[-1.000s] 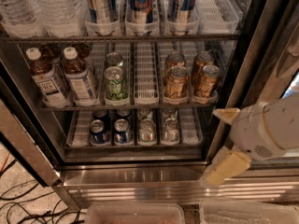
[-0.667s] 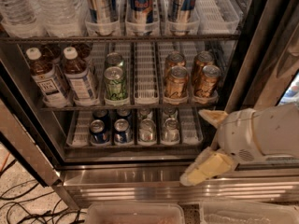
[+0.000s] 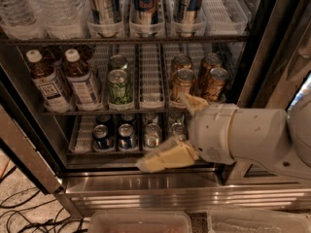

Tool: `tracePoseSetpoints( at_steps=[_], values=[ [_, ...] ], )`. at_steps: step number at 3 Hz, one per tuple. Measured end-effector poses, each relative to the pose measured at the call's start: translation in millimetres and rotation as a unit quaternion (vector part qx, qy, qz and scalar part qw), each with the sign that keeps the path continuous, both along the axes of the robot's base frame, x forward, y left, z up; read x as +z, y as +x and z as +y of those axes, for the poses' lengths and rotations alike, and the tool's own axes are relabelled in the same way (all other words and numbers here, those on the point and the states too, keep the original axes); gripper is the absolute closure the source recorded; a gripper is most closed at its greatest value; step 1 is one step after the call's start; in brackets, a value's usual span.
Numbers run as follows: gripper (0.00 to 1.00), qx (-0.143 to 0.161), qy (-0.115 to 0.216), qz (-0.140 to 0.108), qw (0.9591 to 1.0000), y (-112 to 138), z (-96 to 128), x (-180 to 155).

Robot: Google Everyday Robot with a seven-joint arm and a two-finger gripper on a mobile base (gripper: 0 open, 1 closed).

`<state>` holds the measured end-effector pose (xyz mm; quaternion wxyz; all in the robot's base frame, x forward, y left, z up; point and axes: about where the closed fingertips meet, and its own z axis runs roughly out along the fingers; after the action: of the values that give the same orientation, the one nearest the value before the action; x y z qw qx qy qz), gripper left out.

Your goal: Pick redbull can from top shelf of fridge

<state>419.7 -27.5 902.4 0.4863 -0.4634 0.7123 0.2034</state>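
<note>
Filling the view, the fridge (image 3: 146,191) has the white arm (image 3: 252,135) stretched in low from its right. The gripper (image 3: 162,131) hangs before the bottom rack (image 3: 81,139), its two cream fingers (image 3: 167,157) spread apart on nothing, well below the top shelf (image 3: 48,41), where the redbull can (image 3: 145,4) stands upright in the middle clear tray (image 3: 146,31).

redbull can (image 3: 145,4): red lettering on blue, only partly readable; stands in the middle lane of the top shelf (image 3: 126,41).
tea bottles (image 3: 83,81): pale labels with dark print, not readable.
green can (image 3: 119,86): markings not readable.
hand (image 3: 167,130): no writing; fingers spread, before the fridge's (image 3: 146,188) lower racks.
</note>
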Motion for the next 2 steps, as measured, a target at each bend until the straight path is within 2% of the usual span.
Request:
tracePoseSetpoints(
  at_steps=[1,2],
  values=[
    [0.0,-0.009,0.032,0.002,0.9994,3,12,14],
    [0.0,-0.023,0.05,0.002,0.9985,-3,8,-2]
  ],
)
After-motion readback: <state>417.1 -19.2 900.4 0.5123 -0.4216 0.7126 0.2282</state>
